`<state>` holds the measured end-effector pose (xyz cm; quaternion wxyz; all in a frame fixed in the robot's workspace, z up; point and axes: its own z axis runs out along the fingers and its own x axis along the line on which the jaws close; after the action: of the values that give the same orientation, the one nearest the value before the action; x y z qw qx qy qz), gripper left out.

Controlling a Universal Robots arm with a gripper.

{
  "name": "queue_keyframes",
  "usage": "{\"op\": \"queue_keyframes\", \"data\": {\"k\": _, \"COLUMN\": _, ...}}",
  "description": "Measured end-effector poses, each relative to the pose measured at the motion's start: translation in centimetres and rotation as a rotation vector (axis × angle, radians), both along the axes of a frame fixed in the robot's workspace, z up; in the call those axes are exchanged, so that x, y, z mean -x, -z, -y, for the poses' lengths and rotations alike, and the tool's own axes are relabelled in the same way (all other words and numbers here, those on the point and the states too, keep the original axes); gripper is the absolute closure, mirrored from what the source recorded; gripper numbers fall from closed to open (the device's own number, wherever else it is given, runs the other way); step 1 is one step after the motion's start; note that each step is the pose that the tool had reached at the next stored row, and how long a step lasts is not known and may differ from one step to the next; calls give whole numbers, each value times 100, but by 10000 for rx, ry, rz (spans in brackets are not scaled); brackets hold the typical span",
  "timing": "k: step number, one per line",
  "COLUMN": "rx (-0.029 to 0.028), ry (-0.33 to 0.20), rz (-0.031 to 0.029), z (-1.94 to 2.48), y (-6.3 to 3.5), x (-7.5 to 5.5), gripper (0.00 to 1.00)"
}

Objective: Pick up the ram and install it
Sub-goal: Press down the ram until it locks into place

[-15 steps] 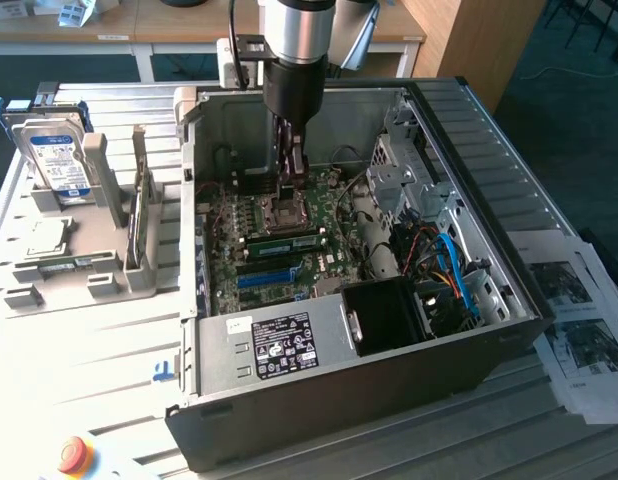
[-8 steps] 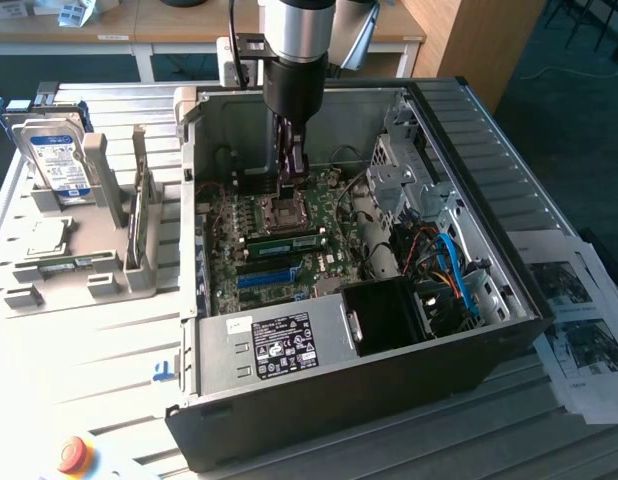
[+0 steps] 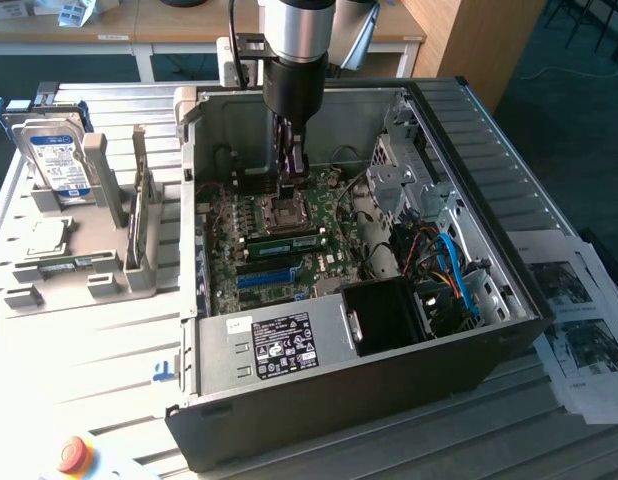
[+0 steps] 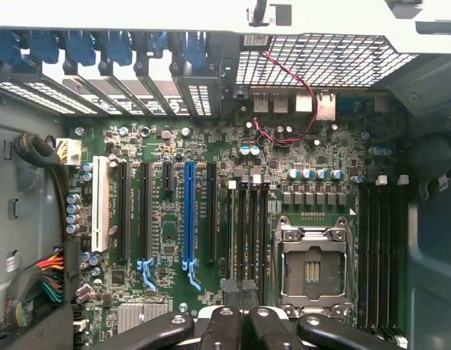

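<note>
My gripper (image 3: 292, 188) hangs shut inside the open computer case (image 3: 509, 300), above the motherboard and close to the processor socket (image 3: 286, 211). In the wrist view its dark fingers (image 4: 222, 328) are pressed together at the end of the black memory slots (image 4: 247, 233), beside the socket (image 4: 313, 266). I see nothing green between them. A green ram stick (image 3: 286, 243) lies along a slot just in front of the socket. Another green stick (image 3: 64, 265) rests in the grey holder (image 3: 139, 275) at the exterior view's left.
A blue connector strip (image 3: 264, 275) (image 4: 189, 211) runs beside the slots. Cables (image 3: 449, 265) and a drive cage (image 3: 394, 160) crowd the case's right side. The holder also carries a hard drive (image 3: 54, 160) and a silver chip (image 3: 46, 238). Papers (image 3: 579, 320) lie at the exterior view's right, and a red button (image 3: 72, 453) sits at the front.
</note>
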<state>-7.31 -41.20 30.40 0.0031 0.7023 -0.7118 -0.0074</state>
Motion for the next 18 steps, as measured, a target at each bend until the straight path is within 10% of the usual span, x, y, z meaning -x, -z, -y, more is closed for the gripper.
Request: {"op": "queue_keyframes", "data": {"k": 18, "rx": -5, "ry": 1731, "rz": 9, "z": 1, "y": 0, "x": 0, "gripper": 90}}
